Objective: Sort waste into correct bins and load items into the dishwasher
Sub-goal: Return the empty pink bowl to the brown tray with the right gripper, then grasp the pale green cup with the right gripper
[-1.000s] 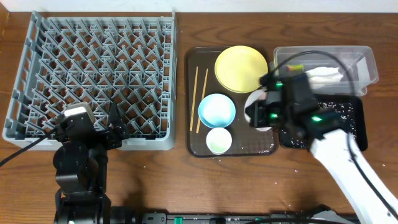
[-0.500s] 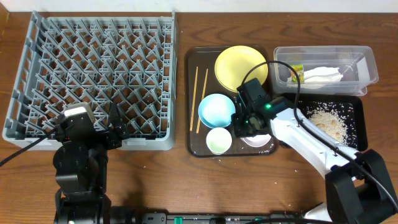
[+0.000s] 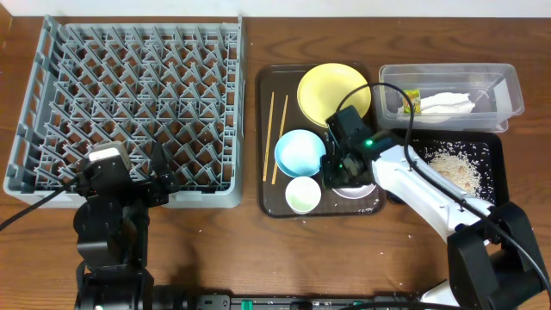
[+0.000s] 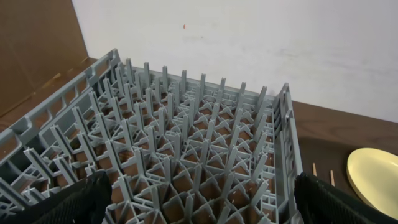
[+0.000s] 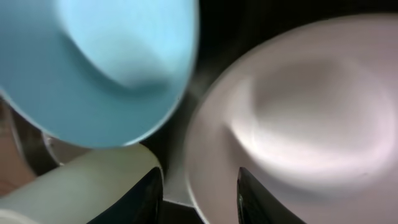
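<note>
On the brown tray [image 3: 269,103] my right gripper [image 3: 338,175] is open low over the white bowl [image 3: 360,190]. In the right wrist view the bowl's [image 5: 298,112] rim lies between the parted fingers of that gripper [image 5: 199,183], and neither finger presses on it. Beside it are the light blue bowl [image 3: 300,151] [image 5: 106,62], the small white cup [image 3: 303,194] [image 5: 81,186], the yellow plate [image 3: 334,93] and the chopsticks [image 3: 275,136]. My left gripper [image 3: 164,176] [image 4: 199,211] hangs open and empty over the near edge of the grey dish rack [image 3: 129,95] [image 4: 180,143].
The clear tub [image 3: 508,86] at the back right holds the wrapper [image 3: 409,95] and the napkin [image 3: 448,103]. In front of it the black tray [image 3: 495,155] holds rice scraps [image 3: 455,170]. My right arm reaches across that tray's left end.
The right arm swung left from the black tray with the white bowl and set it on the brown tray. Its jaws then parted from the rim. The left arm stayed still.
</note>
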Available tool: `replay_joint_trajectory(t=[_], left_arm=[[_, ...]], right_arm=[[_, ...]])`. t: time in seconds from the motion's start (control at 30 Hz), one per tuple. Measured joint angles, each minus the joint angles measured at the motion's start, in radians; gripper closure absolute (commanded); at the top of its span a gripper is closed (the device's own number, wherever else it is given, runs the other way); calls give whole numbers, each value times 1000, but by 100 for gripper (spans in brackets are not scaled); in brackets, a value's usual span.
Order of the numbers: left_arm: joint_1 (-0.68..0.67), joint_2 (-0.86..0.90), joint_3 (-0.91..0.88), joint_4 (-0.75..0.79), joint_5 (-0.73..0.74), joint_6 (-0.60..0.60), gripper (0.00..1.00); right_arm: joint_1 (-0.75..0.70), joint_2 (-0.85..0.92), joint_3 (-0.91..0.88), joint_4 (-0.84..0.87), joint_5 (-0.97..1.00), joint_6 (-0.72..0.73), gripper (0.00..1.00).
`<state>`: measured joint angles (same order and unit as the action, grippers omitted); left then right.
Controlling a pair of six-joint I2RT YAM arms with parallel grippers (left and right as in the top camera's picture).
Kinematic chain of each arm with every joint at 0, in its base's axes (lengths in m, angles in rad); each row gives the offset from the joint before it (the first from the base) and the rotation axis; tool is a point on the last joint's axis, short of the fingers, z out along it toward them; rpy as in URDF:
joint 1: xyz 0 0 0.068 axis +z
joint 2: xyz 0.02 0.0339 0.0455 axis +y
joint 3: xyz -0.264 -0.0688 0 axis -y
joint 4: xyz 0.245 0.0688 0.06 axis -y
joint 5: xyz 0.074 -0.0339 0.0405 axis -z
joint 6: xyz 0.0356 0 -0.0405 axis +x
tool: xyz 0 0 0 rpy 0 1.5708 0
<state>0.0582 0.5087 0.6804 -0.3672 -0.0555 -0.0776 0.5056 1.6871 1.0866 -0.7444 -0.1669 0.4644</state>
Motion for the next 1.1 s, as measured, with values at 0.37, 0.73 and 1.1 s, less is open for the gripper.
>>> replay_joint_trajectory(t=[0.37,0.73,1.1], left_arm=[[0,0,0,0,0,0,5],[0,0,0,0,0,0,5],[0,0,0,-5,0,0,5]], right_arm=[[0,1,229,-157,1,-2,60],[64,1,243,-280,-69,-2,57],[139,1,242,-313,36,39,55]])
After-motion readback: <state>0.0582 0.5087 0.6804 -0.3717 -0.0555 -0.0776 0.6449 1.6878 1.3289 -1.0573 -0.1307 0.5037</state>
